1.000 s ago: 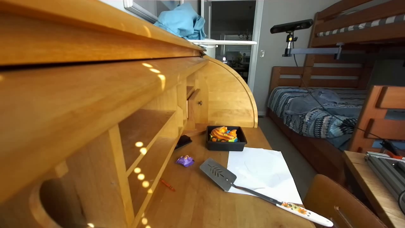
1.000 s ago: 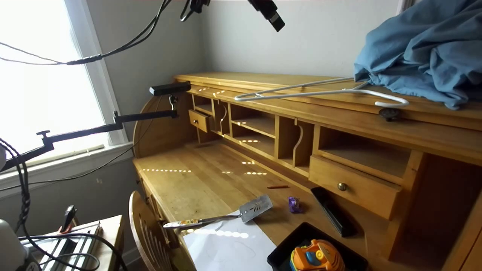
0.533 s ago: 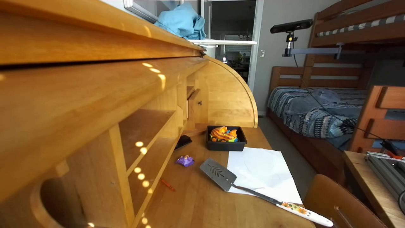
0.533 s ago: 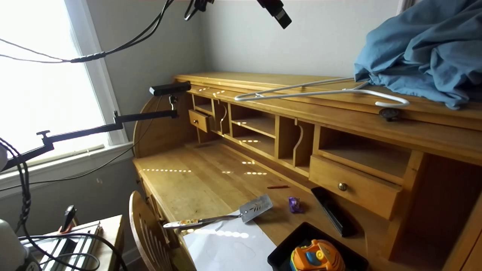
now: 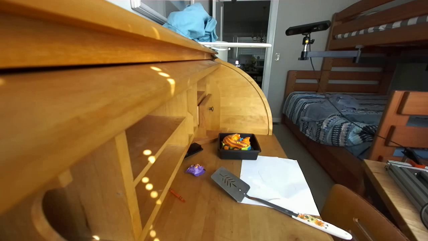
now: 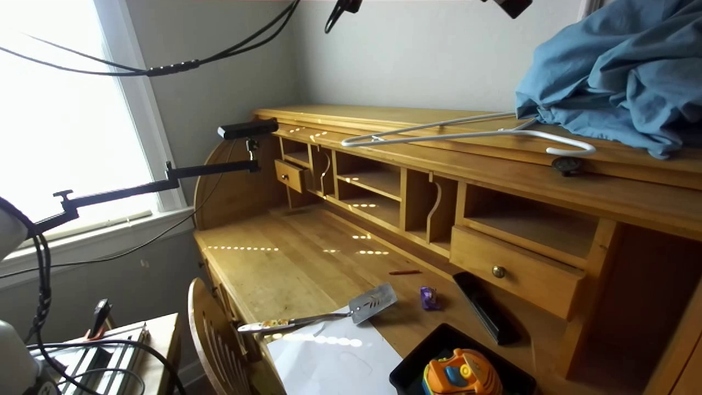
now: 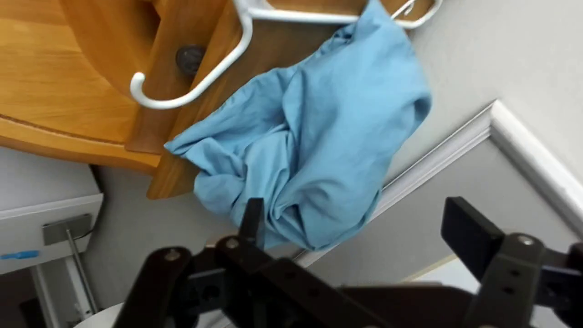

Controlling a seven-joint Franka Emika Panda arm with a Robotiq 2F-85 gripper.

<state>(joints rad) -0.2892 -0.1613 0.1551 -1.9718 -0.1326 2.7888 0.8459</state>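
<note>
One tool, jaws wide apart | blue cloth nearest, overlapping white hanger | white paper faintly marked, illegible

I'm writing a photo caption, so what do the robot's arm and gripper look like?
The gripper is black, with two blocky fingers and metallic screw heads. The arm, partly in frame, is white and rounded, with black bundled cables. No markings are readable.
</note>
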